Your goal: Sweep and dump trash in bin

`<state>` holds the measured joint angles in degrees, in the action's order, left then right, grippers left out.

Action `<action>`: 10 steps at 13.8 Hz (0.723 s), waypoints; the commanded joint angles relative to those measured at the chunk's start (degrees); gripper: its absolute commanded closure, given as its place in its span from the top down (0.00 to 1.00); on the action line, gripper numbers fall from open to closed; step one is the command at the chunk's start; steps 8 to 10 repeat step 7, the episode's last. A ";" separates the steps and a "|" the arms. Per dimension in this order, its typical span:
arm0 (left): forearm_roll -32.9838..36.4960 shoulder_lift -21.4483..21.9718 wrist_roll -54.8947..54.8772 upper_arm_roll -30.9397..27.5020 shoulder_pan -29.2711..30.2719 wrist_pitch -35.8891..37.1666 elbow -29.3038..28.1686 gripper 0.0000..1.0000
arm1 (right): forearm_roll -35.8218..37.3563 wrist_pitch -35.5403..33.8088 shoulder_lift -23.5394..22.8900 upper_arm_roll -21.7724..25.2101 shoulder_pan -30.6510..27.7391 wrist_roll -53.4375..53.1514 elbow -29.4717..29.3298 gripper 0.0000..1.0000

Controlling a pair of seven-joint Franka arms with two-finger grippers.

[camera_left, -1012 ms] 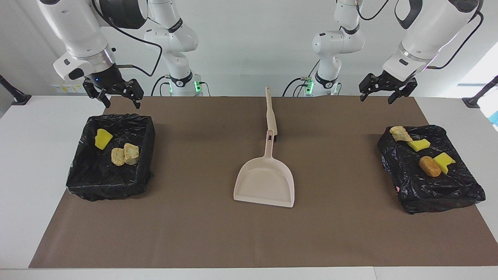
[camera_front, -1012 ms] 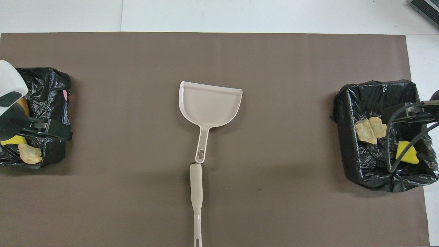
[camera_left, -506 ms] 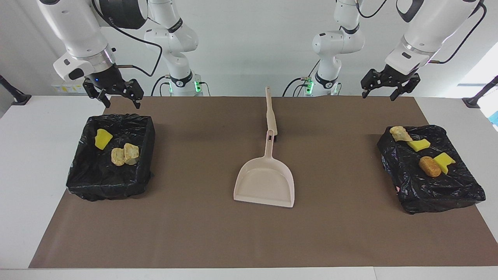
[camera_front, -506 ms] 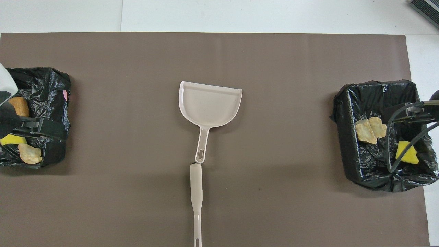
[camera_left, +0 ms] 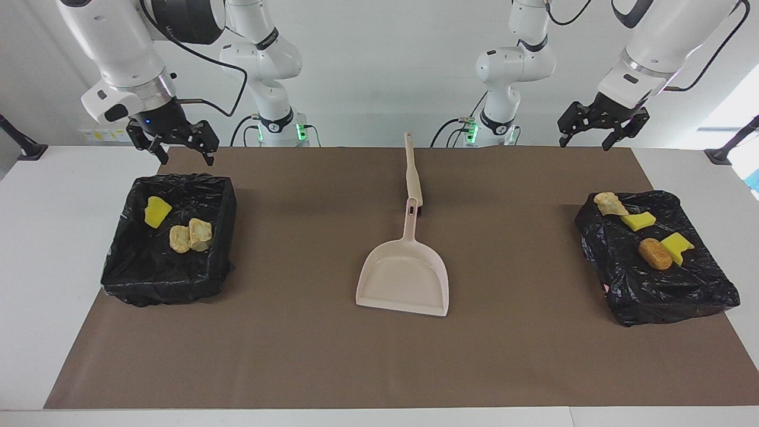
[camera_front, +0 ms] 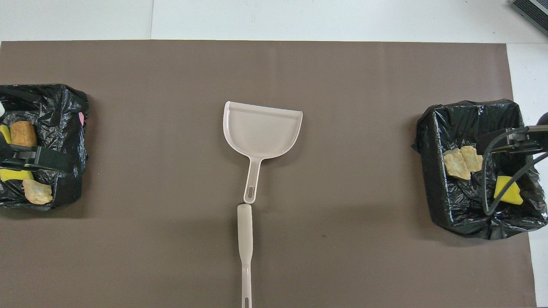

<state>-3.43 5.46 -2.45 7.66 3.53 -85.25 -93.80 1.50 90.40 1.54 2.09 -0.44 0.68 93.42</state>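
Both the left gripper (camera_left: 603, 126) and the right gripper (camera_left: 176, 142) hung wide and empty, the trash (camera_left: 645, 231) lay in two bags, and the dustpan (camera_left: 403, 279) farther out could slide away if its handle was gripped off-centre.

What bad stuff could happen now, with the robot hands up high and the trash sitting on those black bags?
1. The four trash pieces sit on top of the flat bagged bin at the left arm's end; a nudge might roll them off.
2. The dustpan and brush lie touching end to end, so grabbing one may shove the other.
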 commanded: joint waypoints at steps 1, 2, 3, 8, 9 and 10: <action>0.62 0.35 -0.45 0.08 0.42 -0.18 0.29 1.00 | -0.27 1.09 0.92 0.02 -0.09 -0.86 1.16 1.00; 0.62 0.35 -0.45 0.08 0.42 -0.18 0.29 1.00 | -0.27 1.18 0.84 0.02 -0.17 -0.86 1.16 1.00; 0.62 0.35 -0.45 0.08 0.42 -0.18 0.29 1.00 | -0.27 1.27 0.83 0.02 -0.17 -0.86 1.16 1.00; 0.62 0.35 -0.45 0.08 0.42 -0.36 0.29 1.00 | -0.27 1.18 0.92 -0.07 -0.09 -0.60 1.16 1.00; 0.62 0.35 -0.45 0.08 0.42 -0.36 0.29 1.00 | -0.27 1.18 0.92 -0.07 -0.09 -0.60 1.16 1.00; 0.62 0.35 -0.45 0.08 0.42 -0.36 0.29 1.00 | -0.27 1.18 0.92 -0.07 -0.09 -0.60 1.16 1.00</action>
